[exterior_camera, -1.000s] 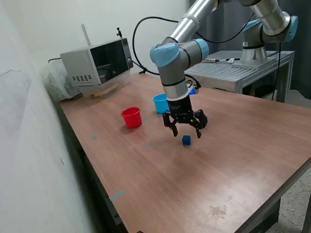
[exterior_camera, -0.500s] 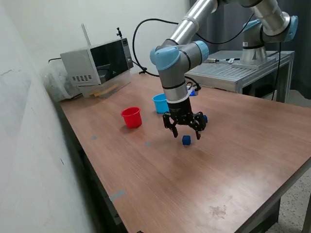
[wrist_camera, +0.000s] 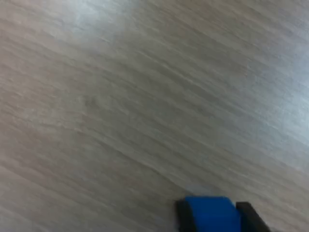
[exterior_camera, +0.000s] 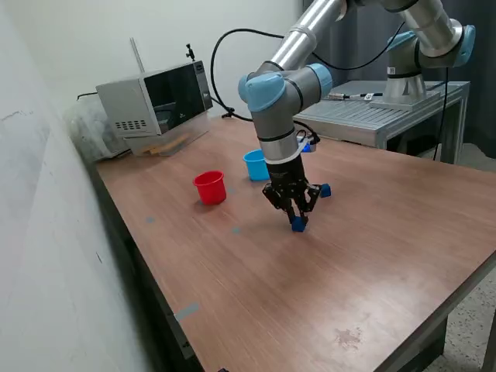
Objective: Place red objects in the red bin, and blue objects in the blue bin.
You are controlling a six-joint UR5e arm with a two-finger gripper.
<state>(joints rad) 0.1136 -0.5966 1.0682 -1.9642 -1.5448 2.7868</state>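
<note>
Gripper point(exterior_camera: 297, 219) closed since — clamps blue cube point(wrist_camera: 212, 214).

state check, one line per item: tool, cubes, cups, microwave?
tool: lowered to the table, fingers closed in on either side of a blue cube
blue cube: on the table, between the fingers, not lifted
second blue cube: loose on the table behind the tool
red cup: upright, contents hidden
light blue cup: upright, contents hidden
microwave: door shut
</note>
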